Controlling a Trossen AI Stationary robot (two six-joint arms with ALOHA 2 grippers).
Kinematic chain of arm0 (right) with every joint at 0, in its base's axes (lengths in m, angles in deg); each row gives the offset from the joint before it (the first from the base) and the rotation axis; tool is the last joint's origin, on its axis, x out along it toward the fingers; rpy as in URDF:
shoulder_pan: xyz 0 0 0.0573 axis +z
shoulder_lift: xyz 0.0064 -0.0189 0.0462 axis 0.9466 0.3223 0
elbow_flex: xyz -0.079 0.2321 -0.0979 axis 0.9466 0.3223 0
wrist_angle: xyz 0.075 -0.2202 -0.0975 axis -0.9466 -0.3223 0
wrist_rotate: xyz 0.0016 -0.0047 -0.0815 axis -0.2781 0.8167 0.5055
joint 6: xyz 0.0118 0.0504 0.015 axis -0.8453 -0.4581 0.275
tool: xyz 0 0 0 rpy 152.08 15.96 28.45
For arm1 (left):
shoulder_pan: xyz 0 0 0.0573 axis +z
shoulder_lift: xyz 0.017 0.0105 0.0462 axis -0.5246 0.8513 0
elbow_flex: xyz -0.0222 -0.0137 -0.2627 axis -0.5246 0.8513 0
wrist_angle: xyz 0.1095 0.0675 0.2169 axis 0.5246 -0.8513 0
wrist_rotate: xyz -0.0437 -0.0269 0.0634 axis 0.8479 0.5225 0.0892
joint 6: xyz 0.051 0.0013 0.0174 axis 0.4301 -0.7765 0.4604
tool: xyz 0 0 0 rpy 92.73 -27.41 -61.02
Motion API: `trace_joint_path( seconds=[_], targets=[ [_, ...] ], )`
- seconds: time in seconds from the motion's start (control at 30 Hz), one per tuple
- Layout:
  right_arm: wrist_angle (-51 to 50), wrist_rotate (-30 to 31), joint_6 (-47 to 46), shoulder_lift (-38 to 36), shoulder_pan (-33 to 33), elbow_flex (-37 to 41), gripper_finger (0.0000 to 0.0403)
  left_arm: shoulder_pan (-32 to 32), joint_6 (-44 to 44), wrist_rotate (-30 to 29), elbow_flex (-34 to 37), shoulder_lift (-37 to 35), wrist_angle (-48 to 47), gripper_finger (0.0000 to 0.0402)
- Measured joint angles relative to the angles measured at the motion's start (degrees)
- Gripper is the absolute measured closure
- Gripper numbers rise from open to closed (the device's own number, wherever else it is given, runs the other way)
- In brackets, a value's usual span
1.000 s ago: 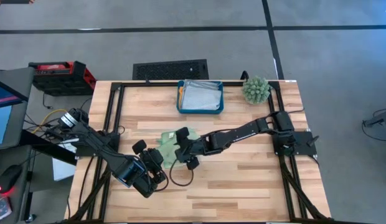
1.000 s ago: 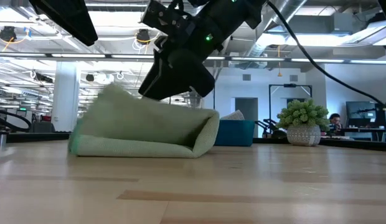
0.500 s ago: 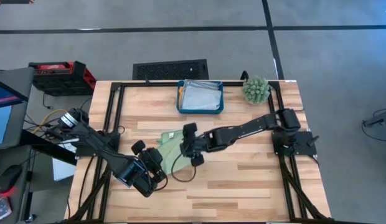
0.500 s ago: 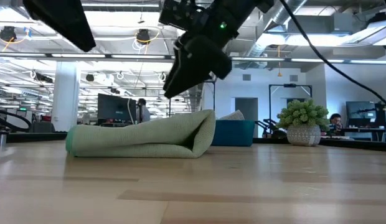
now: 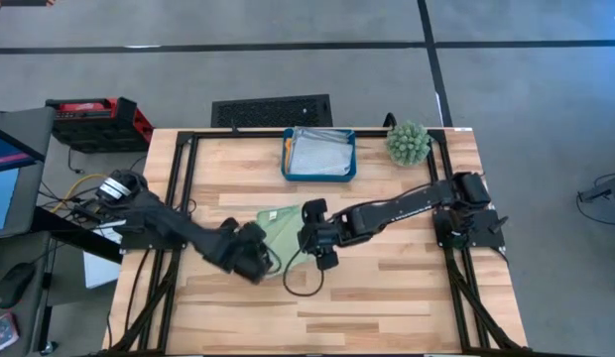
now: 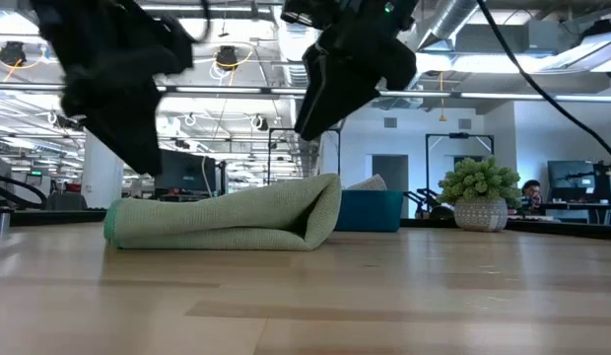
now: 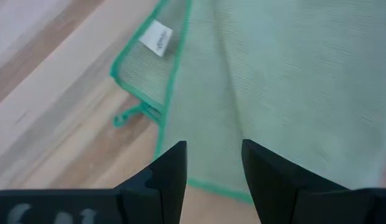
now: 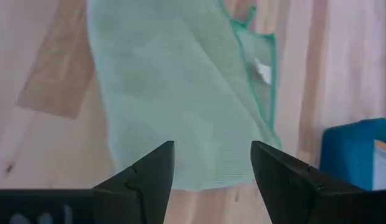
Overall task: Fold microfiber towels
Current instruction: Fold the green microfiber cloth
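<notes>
With both the left gripper (image 5: 256, 260) and the right gripper (image 5: 322, 238) open and empty above the light green towel (image 5: 281, 231) lying folded mid-table, we judge it soft, light and floppy, best pinched at its stitched corner.

Dark jointed arms, black cables

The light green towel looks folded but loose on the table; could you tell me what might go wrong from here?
1. The light green towel lies in a soft, rounded fold, and both open grippers, left gripper and right gripper, hover above it unclamped; the fold may spring open.
2. Both arms crowd the same spot, so they might bump.
3. In the left wrist view its edges and tag sit misaligned; another fold could come out crooked.
</notes>
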Motion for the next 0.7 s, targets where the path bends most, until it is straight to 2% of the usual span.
trace_joint_path(
  seconds=[0.1,0.37,0.5,0.7],
  targets=[
    [-0.36,0.01,-0.63,0.26,1.08,0.04,0.0168,5.15,5.22,4.26,0.78,-0.02,1.52,0.0256],
    [-0.15,0.2,-2.47,-0.28,3.27,0.02,0.0168,18.12,28.12,17.63,2.64,0.0,13.25,0.0256],
    [-0.2,0.2,-2.45,-0.25,4.16,0.02,0.0168,22.95,32.02,23.39,2.9,0.0,13.04,0.0256],
    [-0.19,0.2,-2.25,-0.25,4.82,0.02,0.0168,27.05,33.09,30.83,6.47,0.0,14.4,0.0256]
  ],
)
